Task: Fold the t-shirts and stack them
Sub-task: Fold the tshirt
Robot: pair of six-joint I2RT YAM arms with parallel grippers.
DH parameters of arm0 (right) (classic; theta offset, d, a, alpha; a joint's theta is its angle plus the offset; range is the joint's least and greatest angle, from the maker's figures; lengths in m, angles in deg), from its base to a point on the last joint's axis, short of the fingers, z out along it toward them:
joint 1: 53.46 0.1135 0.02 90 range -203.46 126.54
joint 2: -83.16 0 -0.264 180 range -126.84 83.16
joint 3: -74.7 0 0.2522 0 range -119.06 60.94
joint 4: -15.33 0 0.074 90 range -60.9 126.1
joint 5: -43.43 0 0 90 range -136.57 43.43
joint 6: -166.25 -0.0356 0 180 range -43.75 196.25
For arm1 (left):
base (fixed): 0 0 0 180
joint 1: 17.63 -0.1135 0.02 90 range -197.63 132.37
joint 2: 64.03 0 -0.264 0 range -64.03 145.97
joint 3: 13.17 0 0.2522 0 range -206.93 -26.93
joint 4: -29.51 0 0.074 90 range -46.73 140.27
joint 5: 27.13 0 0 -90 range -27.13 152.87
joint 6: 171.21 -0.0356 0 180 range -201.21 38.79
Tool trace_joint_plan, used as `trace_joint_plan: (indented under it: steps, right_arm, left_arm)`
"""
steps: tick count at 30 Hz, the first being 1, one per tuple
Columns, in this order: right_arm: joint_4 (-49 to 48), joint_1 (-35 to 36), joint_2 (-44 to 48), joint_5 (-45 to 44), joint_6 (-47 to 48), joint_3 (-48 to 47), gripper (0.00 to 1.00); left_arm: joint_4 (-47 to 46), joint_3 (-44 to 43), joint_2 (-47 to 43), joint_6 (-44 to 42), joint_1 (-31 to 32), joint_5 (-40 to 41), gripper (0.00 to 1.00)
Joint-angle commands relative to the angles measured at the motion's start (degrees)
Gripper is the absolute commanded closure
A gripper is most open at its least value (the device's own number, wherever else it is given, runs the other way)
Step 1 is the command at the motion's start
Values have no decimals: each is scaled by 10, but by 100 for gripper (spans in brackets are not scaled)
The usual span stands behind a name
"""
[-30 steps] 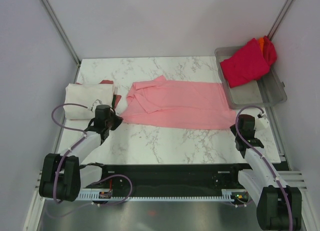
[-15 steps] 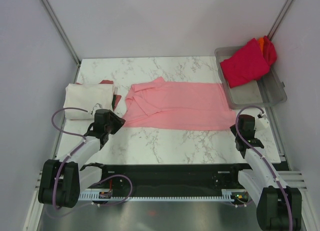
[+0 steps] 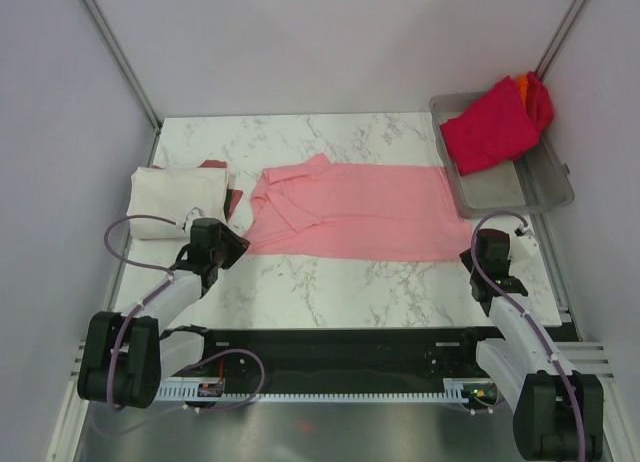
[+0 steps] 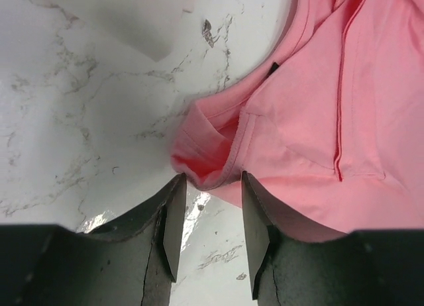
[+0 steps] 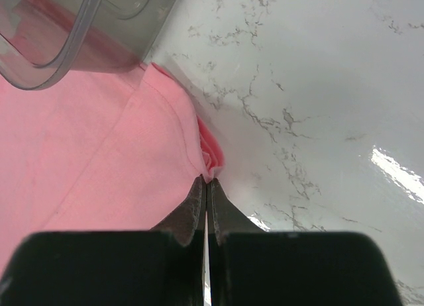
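Note:
A light pink t-shirt (image 3: 350,212) lies spread across the middle of the marble table, its left part folded over. My left gripper (image 3: 238,244) stands open at the shirt's near-left corner. In the left wrist view that bunched corner (image 4: 205,163) lies at the fingertips of the left gripper (image 4: 212,180), ungripped. My right gripper (image 3: 470,254) is shut on the shirt's near-right corner; the right wrist view shows the right gripper (image 5: 207,181) pinching a small fold of pink cloth (image 5: 212,153). A folded cream-white t-shirt (image 3: 175,192) rests on a dark red one (image 3: 235,197) at the left.
A grey translucent tray (image 3: 530,187) stands at the back right, holding a crimson t-shirt (image 3: 490,127) and an orange one (image 3: 540,97). The tray's corner (image 5: 66,61) sits close to the right gripper. Enclosure walls surround the table.
My left gripper has opened, let go of the pink shirt's near-left corner, and drawn back a little toward the near edge. The right arm has not moved.

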Motion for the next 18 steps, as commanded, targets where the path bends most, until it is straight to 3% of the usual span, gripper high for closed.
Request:
trace_joint_plan:
  steps: [1,8,13,16,18]
  right_arm:
    - [-8,-3,-1,-1,8,0,100]
    - [-9,-3,-6,1,9,-1,100]
    - [-11,-3,-7,2,10,-1,100]
    - [-11,-3,-6,3,11,-1,100]
    - [-12,-3,-7,3,10,-1,100]
  left_arm:
    - [4,-1,-38,-4,-3,39,53]
    - [63,12,-114,-11,-3,42,42]
    - [47,42,-147,-5,-2,28,44]
    - [27,45,-135,-13,-1,15,52]
    - [8,43,-120,-17,4,11,49]
